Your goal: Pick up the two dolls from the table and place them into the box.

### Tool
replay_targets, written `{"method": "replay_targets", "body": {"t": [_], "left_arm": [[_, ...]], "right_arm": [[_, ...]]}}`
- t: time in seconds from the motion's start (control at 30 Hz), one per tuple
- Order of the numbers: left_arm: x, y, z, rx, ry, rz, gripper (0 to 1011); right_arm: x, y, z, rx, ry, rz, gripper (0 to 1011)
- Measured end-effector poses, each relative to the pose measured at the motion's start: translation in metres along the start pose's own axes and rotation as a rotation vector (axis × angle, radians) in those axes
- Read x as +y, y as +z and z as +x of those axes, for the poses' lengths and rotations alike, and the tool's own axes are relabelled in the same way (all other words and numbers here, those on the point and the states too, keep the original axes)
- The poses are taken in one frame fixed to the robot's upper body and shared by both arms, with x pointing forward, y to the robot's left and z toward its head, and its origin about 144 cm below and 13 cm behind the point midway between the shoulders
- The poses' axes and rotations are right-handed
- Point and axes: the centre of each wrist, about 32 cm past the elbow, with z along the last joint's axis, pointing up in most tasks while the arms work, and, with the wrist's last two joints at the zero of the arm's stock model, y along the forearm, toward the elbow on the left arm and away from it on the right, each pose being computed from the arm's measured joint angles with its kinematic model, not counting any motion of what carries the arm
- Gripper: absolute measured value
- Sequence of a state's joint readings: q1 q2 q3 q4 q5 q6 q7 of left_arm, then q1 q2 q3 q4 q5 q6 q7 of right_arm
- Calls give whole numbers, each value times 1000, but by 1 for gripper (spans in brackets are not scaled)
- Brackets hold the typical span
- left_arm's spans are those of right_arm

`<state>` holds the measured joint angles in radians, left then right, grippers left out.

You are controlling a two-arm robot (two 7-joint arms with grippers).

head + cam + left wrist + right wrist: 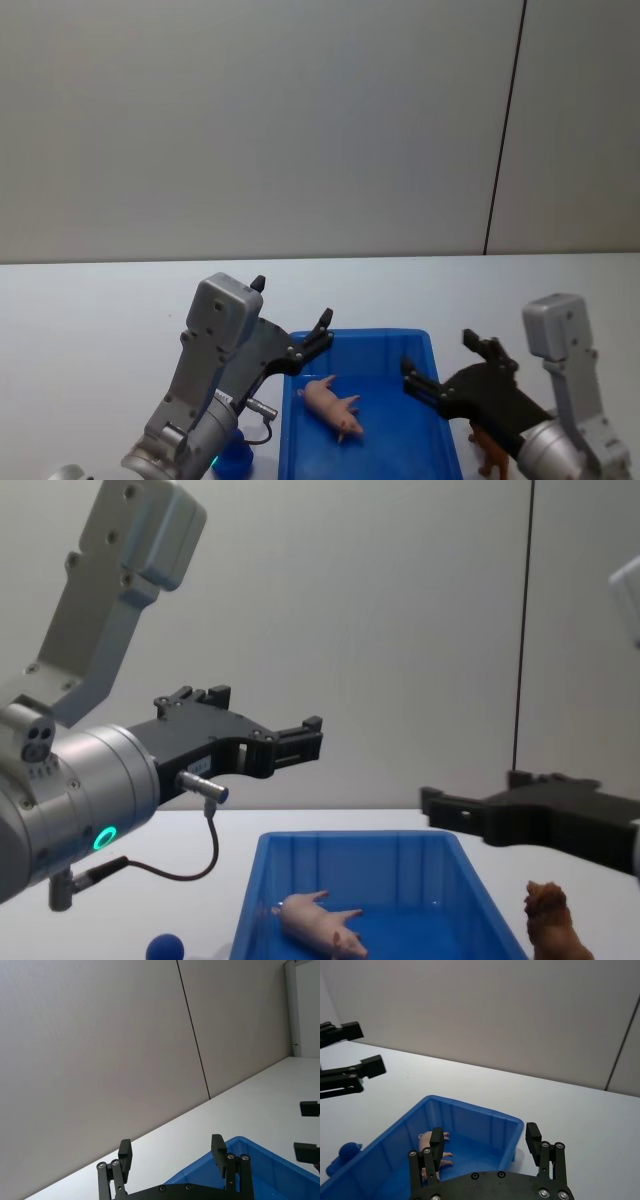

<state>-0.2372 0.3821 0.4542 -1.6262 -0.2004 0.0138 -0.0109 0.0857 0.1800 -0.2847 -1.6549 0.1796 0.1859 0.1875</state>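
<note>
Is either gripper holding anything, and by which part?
Nothing is held. Left gripper and right gripper are open and empty; pig lies in the box, brown animal on the table.

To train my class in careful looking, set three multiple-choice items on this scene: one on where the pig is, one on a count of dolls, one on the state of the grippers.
1. Where is the pink pig?
A. held in a gripper
B. lying in the blue box
C. standing outside it

2. How many dolls are outside the box?
A. none
B. one
C. two

3. How are the left gripper and the right gripper?
A. both open and empty
B. left shut on the pig
C. right shut on a doll

Answers:
1 B: the pig lies on its side on the box floor.
2 C: the brown doll stands on the table, at the box's right, and a blue one is at its left.
3 A: each gripper's fingers stand apart with nothing between them.
</note>
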Motion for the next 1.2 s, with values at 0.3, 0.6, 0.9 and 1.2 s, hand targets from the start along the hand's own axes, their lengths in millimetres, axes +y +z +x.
{"method": "replay_targets", "body": {"t": [0.3, 0.6, 0.9, 1.2], "left_arm": [[0, 0, 0, 0, 0, 0, 1001], [0, 0, 0, 0, 0, 0, 1001], [0, 0, 0, 0, 0, 0, 1001], [0, 0, 0, 0, 0, 0, 1001]], "right_arm": [[-14, -2, 5, 2, -68, -43, 1001], [-24, -13, 9, 13, -108, -111, 1001], [-32, -25, 9, 20, -132, -172, 1001], [-36, -35, 7, 27, -142, -215, 1001]]}}
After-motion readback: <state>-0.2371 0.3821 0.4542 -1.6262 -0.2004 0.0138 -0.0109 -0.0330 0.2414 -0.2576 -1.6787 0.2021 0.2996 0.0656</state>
